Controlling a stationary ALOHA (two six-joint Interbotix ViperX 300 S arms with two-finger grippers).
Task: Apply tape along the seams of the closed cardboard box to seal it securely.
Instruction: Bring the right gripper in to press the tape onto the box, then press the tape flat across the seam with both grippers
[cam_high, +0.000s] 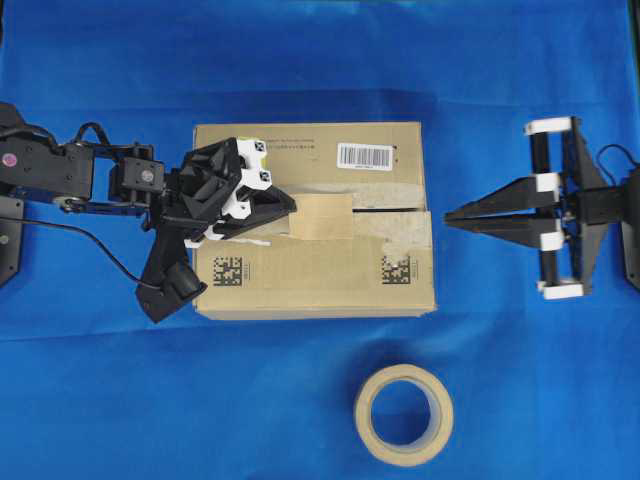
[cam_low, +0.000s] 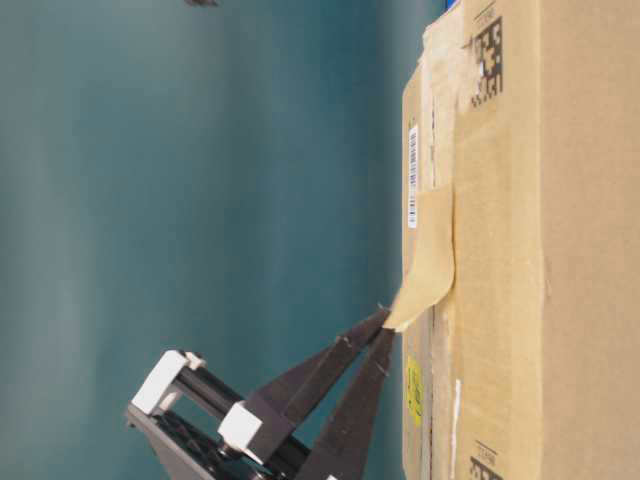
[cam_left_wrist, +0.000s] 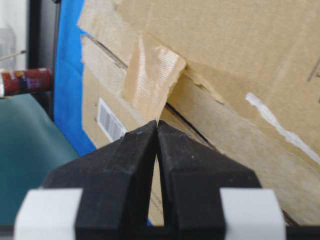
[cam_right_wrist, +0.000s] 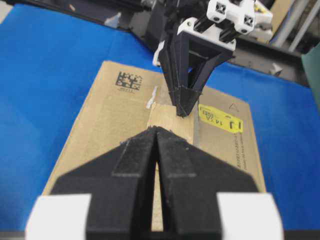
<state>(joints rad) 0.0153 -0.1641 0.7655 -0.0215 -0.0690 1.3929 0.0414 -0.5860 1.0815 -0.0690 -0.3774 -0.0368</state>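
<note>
While the right pincer (cam_high: 450, 217) waits closed beside the flat brown cardboard box (cam_high: 310, 285), the left pincer (cam_high: 292, 207) pinches the square tan paper tape (cam_high: 322, 217) over the seam (cam_high: 385, 211).

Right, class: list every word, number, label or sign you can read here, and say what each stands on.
"14 2A", partly legible: yellow sticker on the cardboard box.
Barcode label: bars only, digits too small.
Small print line on the box: too small.
Two black square codes: patterns, no readable text.
</note>
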